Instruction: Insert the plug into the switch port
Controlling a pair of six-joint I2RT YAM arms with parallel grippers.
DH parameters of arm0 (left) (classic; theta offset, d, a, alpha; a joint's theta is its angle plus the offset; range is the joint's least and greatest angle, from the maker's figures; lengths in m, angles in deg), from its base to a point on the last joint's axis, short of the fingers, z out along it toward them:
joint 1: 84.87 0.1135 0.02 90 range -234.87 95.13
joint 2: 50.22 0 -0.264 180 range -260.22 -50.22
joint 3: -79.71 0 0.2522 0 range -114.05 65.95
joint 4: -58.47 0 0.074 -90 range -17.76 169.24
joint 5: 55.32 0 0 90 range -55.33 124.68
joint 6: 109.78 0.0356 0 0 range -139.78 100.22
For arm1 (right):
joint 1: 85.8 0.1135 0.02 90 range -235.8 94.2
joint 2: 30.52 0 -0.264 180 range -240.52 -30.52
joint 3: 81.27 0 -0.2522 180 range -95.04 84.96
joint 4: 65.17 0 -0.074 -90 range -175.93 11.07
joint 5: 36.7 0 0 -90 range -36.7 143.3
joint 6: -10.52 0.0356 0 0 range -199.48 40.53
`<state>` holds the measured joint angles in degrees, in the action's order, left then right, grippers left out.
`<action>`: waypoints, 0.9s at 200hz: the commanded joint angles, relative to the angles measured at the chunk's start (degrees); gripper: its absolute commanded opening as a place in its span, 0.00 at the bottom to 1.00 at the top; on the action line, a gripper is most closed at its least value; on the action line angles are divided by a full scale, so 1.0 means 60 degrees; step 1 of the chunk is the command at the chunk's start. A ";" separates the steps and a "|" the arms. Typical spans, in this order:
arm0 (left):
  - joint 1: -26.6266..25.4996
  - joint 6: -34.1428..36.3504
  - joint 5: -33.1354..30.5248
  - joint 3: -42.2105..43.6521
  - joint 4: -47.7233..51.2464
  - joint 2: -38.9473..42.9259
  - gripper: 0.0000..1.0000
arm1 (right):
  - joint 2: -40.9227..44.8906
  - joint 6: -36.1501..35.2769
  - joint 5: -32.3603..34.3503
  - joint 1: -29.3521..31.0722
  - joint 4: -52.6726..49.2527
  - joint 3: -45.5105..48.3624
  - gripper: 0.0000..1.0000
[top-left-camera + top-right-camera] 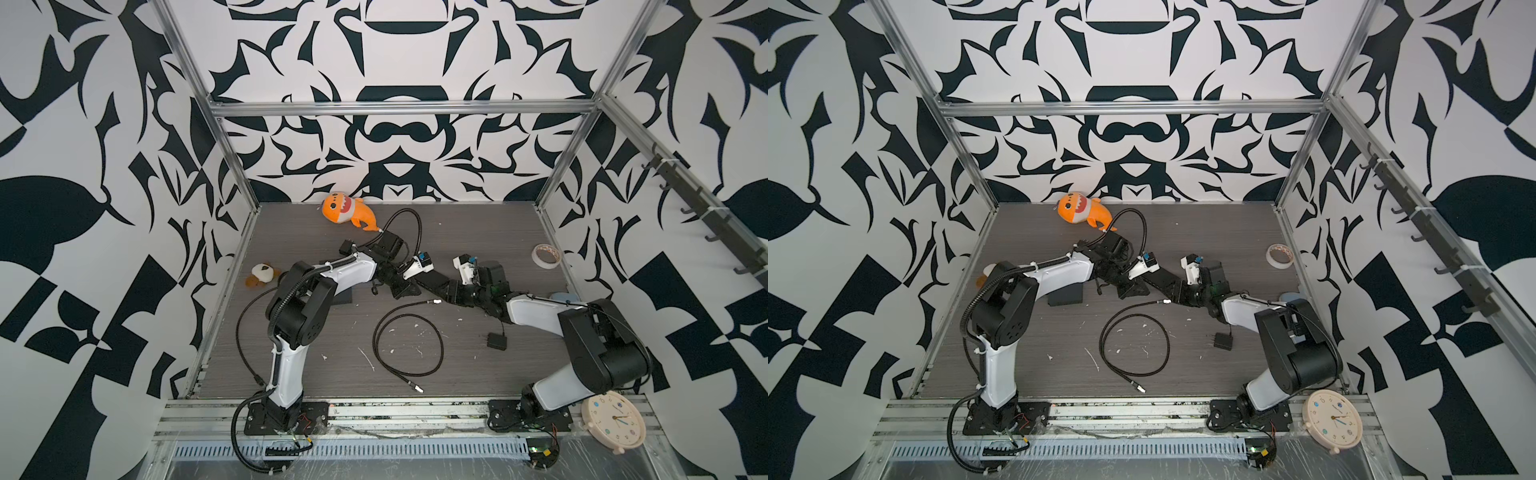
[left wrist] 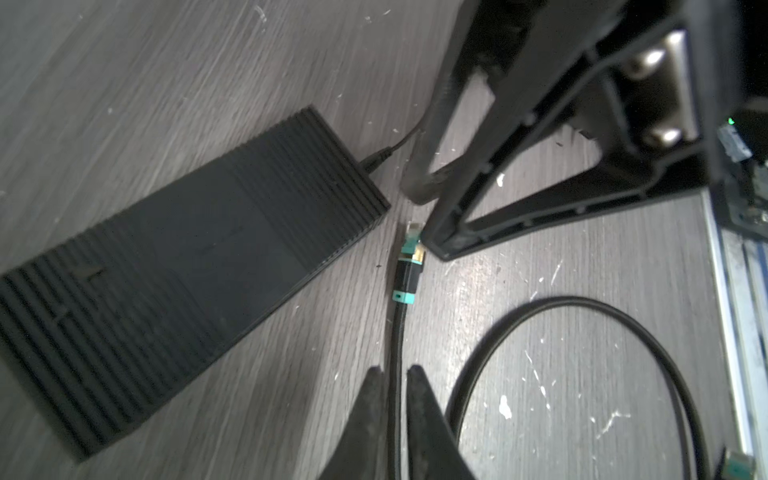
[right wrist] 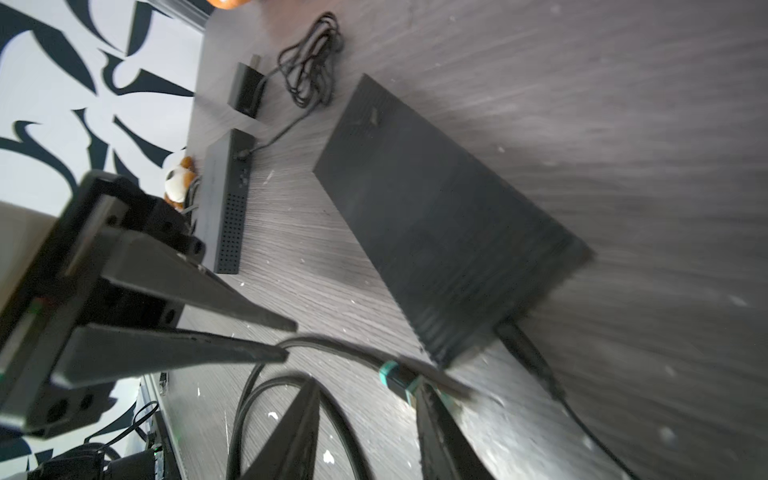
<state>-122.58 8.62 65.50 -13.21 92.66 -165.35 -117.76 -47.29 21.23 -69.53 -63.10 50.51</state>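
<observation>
where both arms meet mid-table in both top views, the plug (image 1: pixel 436 301) ends a looped black cable (image 1: pixel 409 345). from the left wrist, the left gripper (image 2: pixel 395 415) flanks the cable narrowly; whether it pinches i cannot tell. the teal-ringed plug lies just beside a ribbed black box (image 2: pixel 187 270), probably the switch, not inserted. from the right wrist, the right gripper (image 3: pixel 369 390) stands released, jaws apart just beside the blurred plug.

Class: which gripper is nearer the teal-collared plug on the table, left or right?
Right. The right gripper has its jaws just beside the plug, one tip at its end. The left gripper is further back, jaws around the cable behind the plug.
</observation>
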 commanded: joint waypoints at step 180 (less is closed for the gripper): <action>-0.1191 0.0173 -0.1855 -0.1232 0.0508 -0.1751 0.17 | 0.1311 -0.0466 0.0748 -0.1434 -0.3132 -0.0661 0.40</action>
<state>-129.18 8.31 56.04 -20.40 91.96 -174.31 -112.17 -48.41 26.17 -77.86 -80.49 48.58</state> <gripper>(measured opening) 0.221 0.403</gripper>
